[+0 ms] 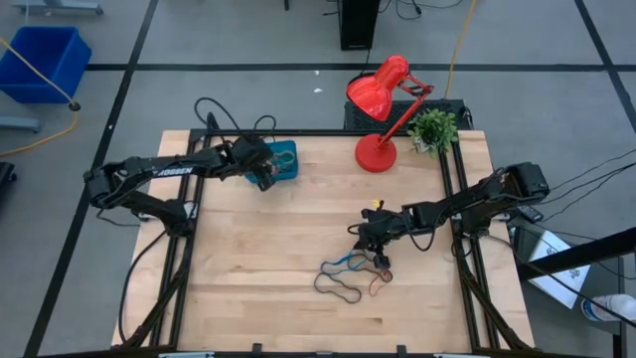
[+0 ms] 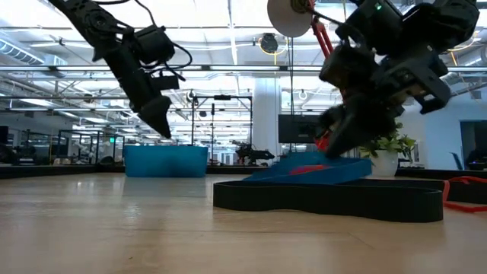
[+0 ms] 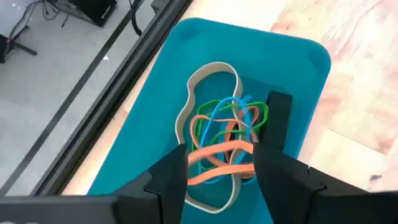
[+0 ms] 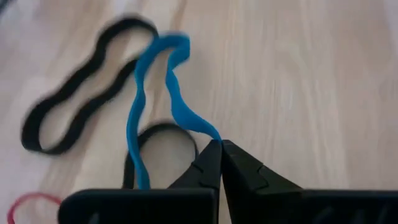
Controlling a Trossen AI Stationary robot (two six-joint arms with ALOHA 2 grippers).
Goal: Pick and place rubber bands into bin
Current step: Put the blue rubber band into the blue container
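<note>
Right gripper pinches blue rubber band

The light is bright and even, coming from ceiling lamps seen in the low view. Shadows on the table are soft and weak. In the right wrist view the black band is blurred, and in the low view the near tabletop is out of focus

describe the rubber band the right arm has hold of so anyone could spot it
On the wooden table, find the loose pile of rubber bands in front of the red lamp. The right gripper is pinching the blue rubber band, the only blue one among black loops.
</note>
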